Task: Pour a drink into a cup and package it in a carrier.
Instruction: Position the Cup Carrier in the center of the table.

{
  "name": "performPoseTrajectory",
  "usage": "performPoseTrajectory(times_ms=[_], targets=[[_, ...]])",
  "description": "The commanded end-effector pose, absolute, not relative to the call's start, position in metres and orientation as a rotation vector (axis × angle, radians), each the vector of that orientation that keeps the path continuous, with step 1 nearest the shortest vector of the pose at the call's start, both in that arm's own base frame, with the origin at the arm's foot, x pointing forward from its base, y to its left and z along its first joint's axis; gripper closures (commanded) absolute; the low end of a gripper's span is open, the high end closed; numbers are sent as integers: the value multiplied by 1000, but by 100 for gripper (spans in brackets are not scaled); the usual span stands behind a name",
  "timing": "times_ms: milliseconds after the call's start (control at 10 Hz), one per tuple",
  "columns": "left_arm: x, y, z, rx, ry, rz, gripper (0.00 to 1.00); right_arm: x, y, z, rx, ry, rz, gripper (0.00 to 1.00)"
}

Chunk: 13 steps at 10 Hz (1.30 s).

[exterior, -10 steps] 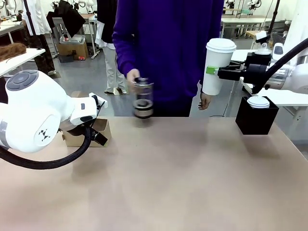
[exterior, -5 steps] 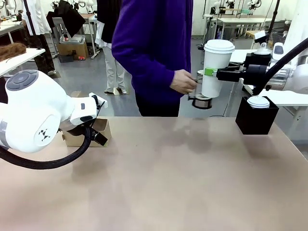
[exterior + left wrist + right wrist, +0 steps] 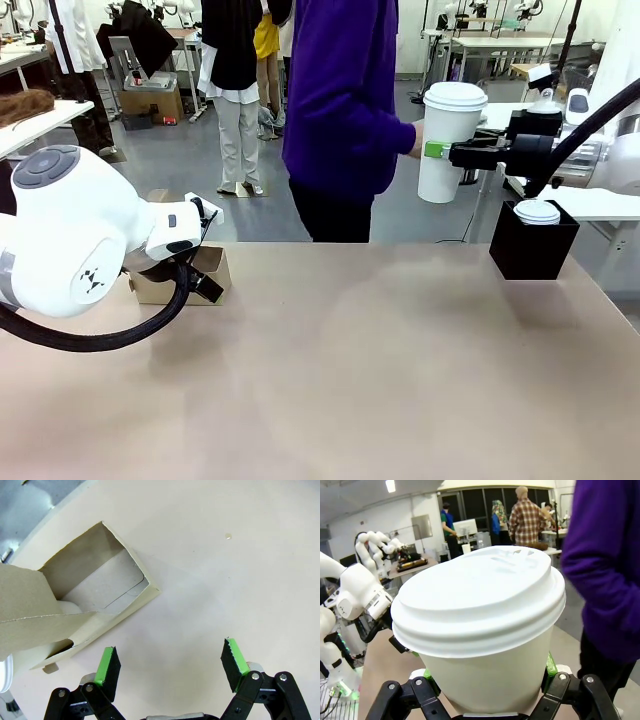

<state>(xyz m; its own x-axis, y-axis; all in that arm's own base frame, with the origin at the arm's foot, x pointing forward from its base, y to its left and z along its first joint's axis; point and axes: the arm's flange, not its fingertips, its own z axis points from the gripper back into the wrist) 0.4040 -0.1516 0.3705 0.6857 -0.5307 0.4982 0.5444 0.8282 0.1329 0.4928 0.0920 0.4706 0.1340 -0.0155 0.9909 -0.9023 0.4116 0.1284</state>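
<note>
Cup (image 3: 452, 140): tall, tapered, smooth white paper capped by a ridged white plastic lid, held upright in the air well apart from the carrier (image 3: 185, 275), off to its right. The right gripper (image 3: 437, 149) pinches the cup's wall around its middle, green pads pressed on either side. In the right wrist view the cup (image 3: 485, 645) rises between the fingers of the right gripper (image 3: 488, 669), which cut off its base.

The carrier is matte brown cardboard with straight, raw-cut edges. The white shell of the left arm (image 3: 70, 240) hides much of it from the front, so its slots and handle cannot be made out. In the left wrist view the carrier (image 3: 85, 605) shows one open rectangular pocket and runs off the picture's edge.

The left gripper (image 3: 171, 662) hangs just beside the carrier, pads spread wide with only bare tabletop between them.

The table (image 3: 380, 370), flat and pale tan, lies open from the carrier across to a black box (image 3: 533, 250) at the far right, topped by a smaller lidded cup (image 3: 537, 211).
</note>
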Motion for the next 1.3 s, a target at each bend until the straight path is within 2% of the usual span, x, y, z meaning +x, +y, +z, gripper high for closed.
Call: performPoseTrajectory(times_ms=[0, 200, 700, 900, 1200], targets=[[404, -151, 371, -29, -550, -601, 0, 494, 93, 475, 952, -1281, 813, 13], [404, -152, 371, -26, -550, -602, 0, 494, 93, 475, 952, -1281, 813, 13], [403, -140, 484, 10, -447, -344, 0, 494, 93, 475, 952, -1281, 813, 13], [430, -131, 521, 26, -405, -241, 0, 494, 93, 475, 952, -1281, 813, 13], [490, -126, 535, 28, -339, -118, 0, 494, 93, 475, 952, -1281, 813, 13]])
